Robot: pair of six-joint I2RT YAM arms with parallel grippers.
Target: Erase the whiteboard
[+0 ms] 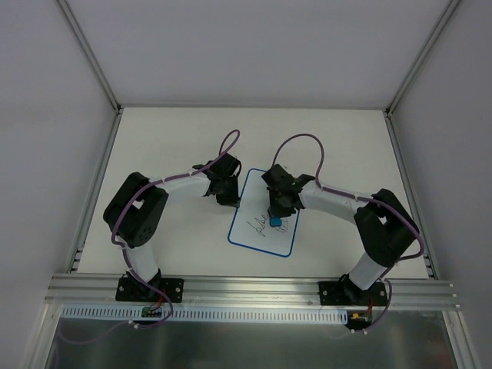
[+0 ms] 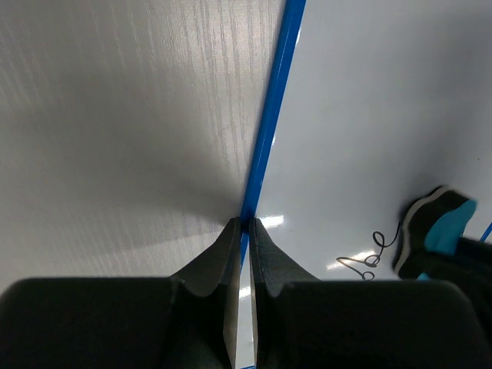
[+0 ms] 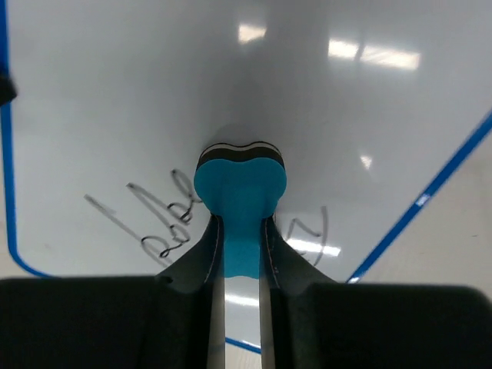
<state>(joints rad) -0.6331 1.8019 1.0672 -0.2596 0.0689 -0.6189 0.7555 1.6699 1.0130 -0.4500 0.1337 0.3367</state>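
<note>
The whiteboard (image 1: 257, 204) lies flat on the table, white with a thin blue border, black scribbles on its near half. My right gripper (image 1: 275, 218) is shut on a blue eraser (image 3: 240, 184) and holds it down against the board (image 3: 154, 92), between a looping scribble (image 3: 161, 223) and a zigzag mark (image 3: 315, 227). My left gripper (image 1: 231, 200) is shut, its tips pressed on the board's blue left border (image 2: 269, 115). The left wrist view also shows the eraser (image 2: 438, 231) and a scribble (image 2: 369, 257) at the right.
The white table (image 1: 169, 146) is walled by grey panels left, right and behind. An aluminium rail (image 1: 254, 288) runs along the near edge by the arm bases.
</note>
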